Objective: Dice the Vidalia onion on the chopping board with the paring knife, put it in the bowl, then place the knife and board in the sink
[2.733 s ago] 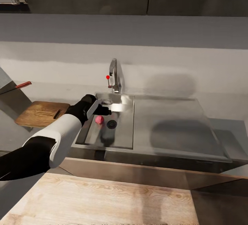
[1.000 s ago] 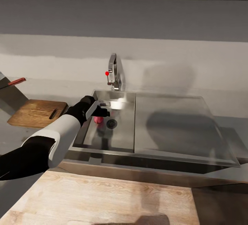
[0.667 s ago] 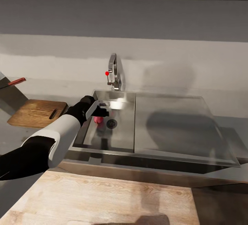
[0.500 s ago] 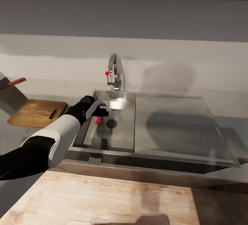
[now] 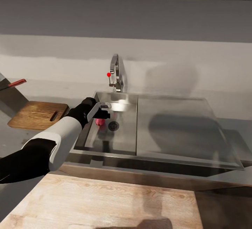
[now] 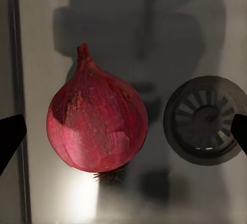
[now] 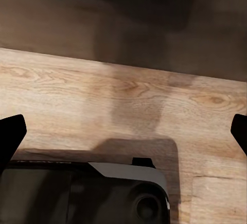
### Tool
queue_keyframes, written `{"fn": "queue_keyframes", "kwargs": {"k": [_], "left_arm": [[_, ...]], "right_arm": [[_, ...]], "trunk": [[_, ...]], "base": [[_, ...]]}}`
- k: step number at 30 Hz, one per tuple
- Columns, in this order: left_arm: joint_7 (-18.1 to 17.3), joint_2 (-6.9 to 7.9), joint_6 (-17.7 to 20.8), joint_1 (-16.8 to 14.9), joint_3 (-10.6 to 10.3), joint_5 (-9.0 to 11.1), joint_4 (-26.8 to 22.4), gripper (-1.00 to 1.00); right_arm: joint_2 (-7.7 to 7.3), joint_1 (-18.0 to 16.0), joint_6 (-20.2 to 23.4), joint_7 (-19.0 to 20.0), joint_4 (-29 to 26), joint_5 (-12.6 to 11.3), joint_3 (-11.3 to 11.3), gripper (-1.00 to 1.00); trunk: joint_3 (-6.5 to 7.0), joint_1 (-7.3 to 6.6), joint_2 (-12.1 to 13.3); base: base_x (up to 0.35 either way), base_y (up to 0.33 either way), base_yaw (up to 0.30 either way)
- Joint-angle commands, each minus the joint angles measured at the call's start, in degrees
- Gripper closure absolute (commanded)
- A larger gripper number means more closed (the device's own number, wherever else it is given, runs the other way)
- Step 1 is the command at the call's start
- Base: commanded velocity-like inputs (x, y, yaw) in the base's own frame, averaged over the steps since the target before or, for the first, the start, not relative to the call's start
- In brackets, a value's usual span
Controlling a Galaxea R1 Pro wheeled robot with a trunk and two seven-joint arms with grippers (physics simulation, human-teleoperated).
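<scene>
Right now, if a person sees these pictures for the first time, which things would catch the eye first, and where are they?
First, the Vidalia onion, a reddish-pink bulb on the floor of the sink, beside the round drain. The left gripper hangs over it, its dark fingertips wide apart on either side. Further to the left, the chopping board lies on the countertop, and the tap with its red-tipped lever stands behind the basin.

No writing, label, brand, number or sign can be read anywhere in these views, neither on the steel sink and tap, the brown wooden board, the red-handled knife, nor the pale wood-grain floor
</scene>
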Motion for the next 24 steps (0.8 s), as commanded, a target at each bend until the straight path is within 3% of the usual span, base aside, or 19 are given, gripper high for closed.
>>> {"fn": "queue_keyframes", "kwargs": {"k": [1, 24], "left_arm": [[0.29, 0.04, 0.23, -0.03, -0.48, 0.60, -0.06, -1.00], [0.21, 0.08, 0.23, -0.03, -0.48, 0.61, 0.80, -1.00]], "right_arm": [[-0.04, 0.02, -0.19, -0.23, -0.06, -0.47, 0.23, -1.00], [-0.04, 0.03, -0.17, -0.23, -0.05, -0.47, 0.23, -1.00]], "trunk": [[-0.11, 0.03, -0.09], [-1.35, 0.03, -0.09]], "base": [[0.000, 0.000, 0.000], [0.045, 0.016, 0.000]]}}
